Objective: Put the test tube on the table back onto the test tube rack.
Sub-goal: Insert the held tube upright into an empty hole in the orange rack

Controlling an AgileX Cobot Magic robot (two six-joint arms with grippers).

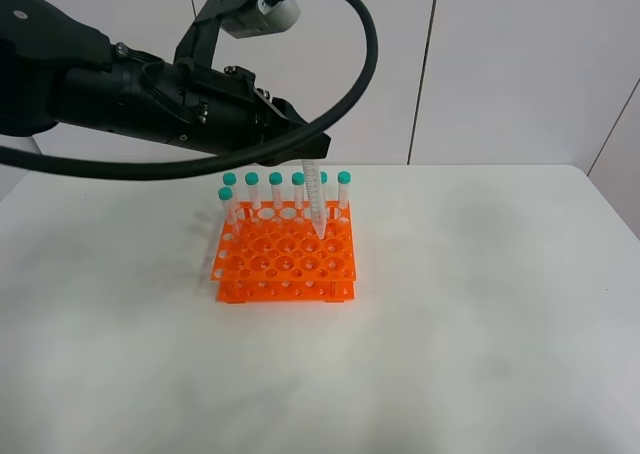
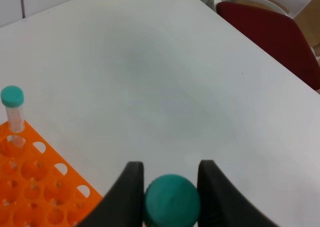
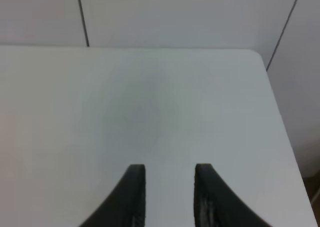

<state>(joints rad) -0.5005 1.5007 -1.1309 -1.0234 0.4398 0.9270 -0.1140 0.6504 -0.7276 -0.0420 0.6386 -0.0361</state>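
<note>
My left gripper (image 1: 312, 161) is shut on the test tube (image 1: 317, 202) and holds it upright by its top. The tapered tip hangs high above the table, well clear of the holes in the orange test tube rack (image 1: 285, 259). In the left wrist view the teal cap (image 2: 171, 201) sits between the two black fingers of the left gripper (image 2: 170, 168), with the rack (image 2: 35, 187) beside it. Several identical tubes (image 1: 275, 189) stand in the rack's back row and left edge. My right gripper (image 3: 165, 168) is open and empty above the white table (image 3: 150, 102); it does not show in the exterior high view.
The rack stands near the middle of the white table (image 1: 480, 324). One racked tube (image 2: 12, 107) shows in the left wrist view. A red chair (image 2: 272, 34) stands beyond the table's edge. Grey wall panels are behind the table.
</note>
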